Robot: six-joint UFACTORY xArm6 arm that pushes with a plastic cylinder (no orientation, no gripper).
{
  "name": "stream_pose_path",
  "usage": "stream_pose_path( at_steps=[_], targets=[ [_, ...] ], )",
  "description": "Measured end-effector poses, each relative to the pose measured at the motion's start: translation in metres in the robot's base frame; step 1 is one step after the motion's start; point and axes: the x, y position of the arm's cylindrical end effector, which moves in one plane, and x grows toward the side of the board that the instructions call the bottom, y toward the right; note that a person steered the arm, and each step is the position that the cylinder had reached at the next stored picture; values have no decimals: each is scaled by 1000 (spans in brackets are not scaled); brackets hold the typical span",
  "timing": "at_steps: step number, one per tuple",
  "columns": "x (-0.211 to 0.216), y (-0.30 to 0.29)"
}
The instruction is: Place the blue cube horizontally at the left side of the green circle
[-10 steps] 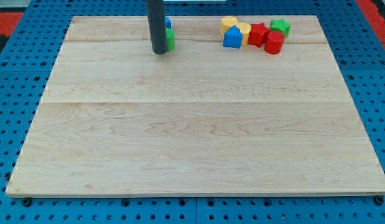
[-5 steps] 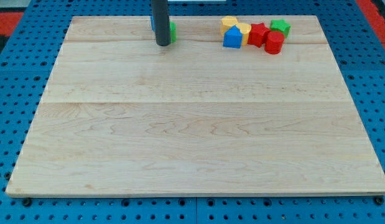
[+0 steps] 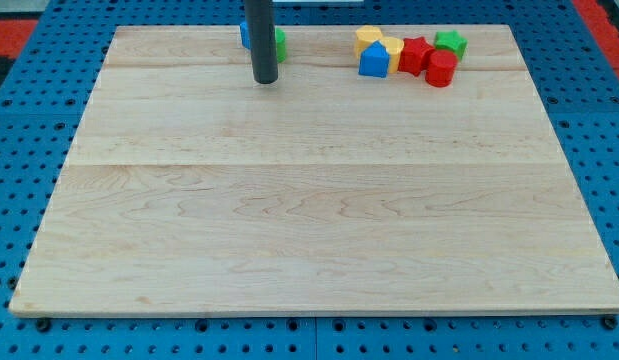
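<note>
My tip (image 3: 265,80) rests on the wooden board (image 3: 309,200) near the view's top, left of centre. The rod hides most of two blocks just behind it. A sliver of the blue cube (image 3: 245,35) shows at the rod's left side. A sliver of the green circle (image 3: 280,43) shows at the rod's right side. The two seem close together, blue on the left and green on the right, both near the board's top edge. My tip is just below them in the view.
A cluster of blocks sits at the top right: a yellow block (image 3: 368,39), another yellow block (image 3: 392,46), a blue house-shaped block (image 3: 373,62), a red block (image 3: 416,53), a red cylinder (image 3: 441,68) and a green star (image 3: 450,42).
The green circle has shifted up and slightly right. The blue cube now shows at the rod's left instead of its right. My tip moved a little right.
</note>
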Motion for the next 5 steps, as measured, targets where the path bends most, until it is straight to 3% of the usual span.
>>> stream_pose_path(
  at_steps=[2,5],
  targets=[
    [13,33],
    [-60,71]
  ],
)
